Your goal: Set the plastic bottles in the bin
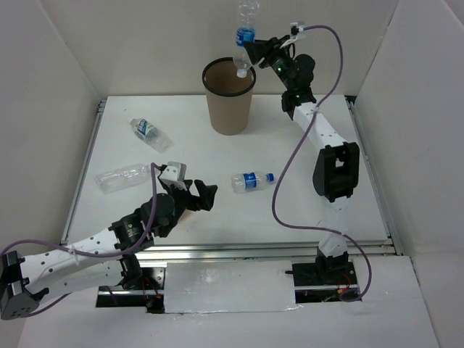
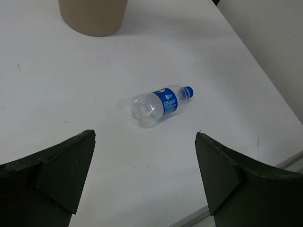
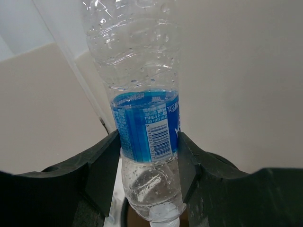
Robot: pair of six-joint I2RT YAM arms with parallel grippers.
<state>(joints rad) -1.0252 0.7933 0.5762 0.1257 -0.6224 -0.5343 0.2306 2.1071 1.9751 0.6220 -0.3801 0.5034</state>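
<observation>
My right gripper (image 1: 249, 45) is shut on a clear blue-labelled bottle (image 1: 246, 32), held upside down with its white cap just over the rim of the brown bin (image 1: 228, 101). In the right wrist view the bottle (image 3: 142, 118) is clamped between both fingers, cap down over the bin's dark opening (image 3: 124, 215). My left gripper (image 1: 197, 194) is open and empty near the table front. A blue-capped bottle (image 1: 252, 180) lies to its right, also ahead in the left wrist view (image 2: 160, 105). Two more bottles lie at the left: a blue-labelled one (image 1: 148, 133) and a bare one (image 1: 125, 177).
White walls enclose the table on three sides. A metal rail (image 1: 239, 250) runs along the front edge. The right arm's purple cable (image 1: 286, 174) loops over the table's right half. The bin's base shows at the top of the left wrist view (image 2: 93, 16).
</observation>
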